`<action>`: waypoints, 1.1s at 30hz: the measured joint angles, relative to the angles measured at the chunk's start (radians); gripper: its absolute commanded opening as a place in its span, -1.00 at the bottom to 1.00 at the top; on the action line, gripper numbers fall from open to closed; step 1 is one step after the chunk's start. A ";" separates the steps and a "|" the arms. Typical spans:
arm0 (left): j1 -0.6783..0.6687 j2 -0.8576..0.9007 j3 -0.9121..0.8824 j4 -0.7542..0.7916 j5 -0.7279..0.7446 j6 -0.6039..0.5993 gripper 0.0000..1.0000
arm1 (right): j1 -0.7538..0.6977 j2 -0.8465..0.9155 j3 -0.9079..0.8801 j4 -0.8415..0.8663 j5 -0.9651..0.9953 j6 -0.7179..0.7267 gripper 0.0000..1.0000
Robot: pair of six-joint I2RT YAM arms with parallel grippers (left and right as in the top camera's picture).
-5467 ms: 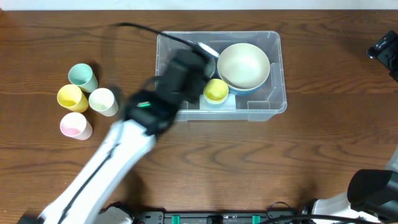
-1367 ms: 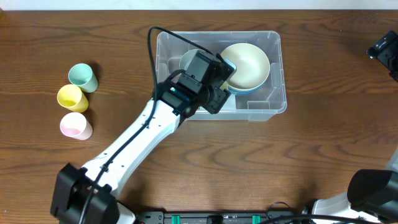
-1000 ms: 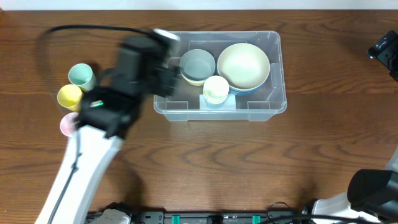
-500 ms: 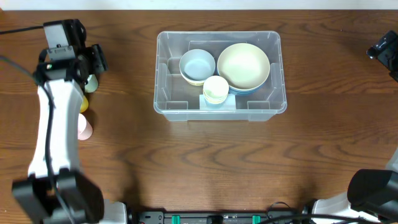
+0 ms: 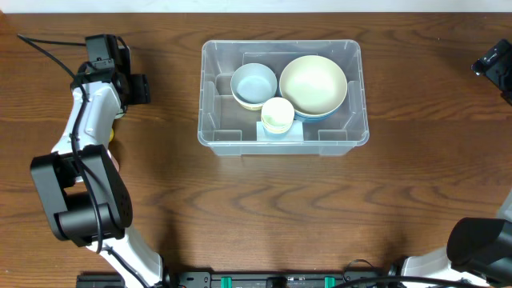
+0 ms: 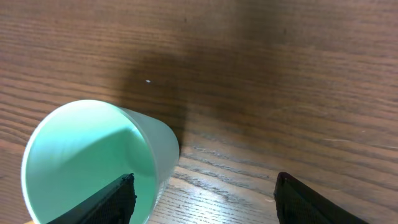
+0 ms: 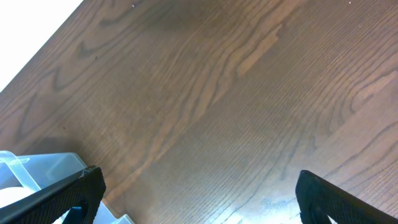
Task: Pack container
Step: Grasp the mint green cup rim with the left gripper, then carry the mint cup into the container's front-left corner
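The container [image 5: 214, 128], a clear rectangular bin, stands at the table's middle back. It holds a light blue bowl [image 5: 254, 83], a large cream bowl [image 5: 313, 83] and a small cream cup [image 5: 278, 115] stacked in another cup. My left gripper [image 5: 128, 86] is at the far left, open. In the left wrist view [image 6: 205, 199] its left finger is over the mouth of a mint green cup [image 6: 87, 155], with the cup's wall between the fingers. My right gripper [image 7: 211, 199] is open and empty above bare table, at the overhead view's right edge [image 5: 492, 64].
The left arm covers the other cups at the far left in the overhead view. A corner of the container [image 7: 37, 165] shows at the lower left of the right wrist view.
My left arm has left the container, leaving the cream cup stacked inside, and has swung to the far left over the mint cup. The right arm has not moved.
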 measured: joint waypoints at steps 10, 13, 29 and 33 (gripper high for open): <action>0.034 0.002 0.000 0.003 0.000 0.016 0.31 | 0.000 0.000 0.000 0.000 0.000 0.000 0.99; 0.042 0.002 0.000 0.008 0.000 0.018 0.17 | 0.000 0.000 0.000 0.000 0.000 0.000 0.99; 0.044 0.009 -0.016 0.018 0.000 0.022 -0.27 | 0.000 0.000 0.000 0.000 0.000 0.000 0.99; 0.044 0.037 -0.016 0.015 0.000 0.019 -0.49 | 0.000 0.000 0.000 0.000 0.000 0.000 0.99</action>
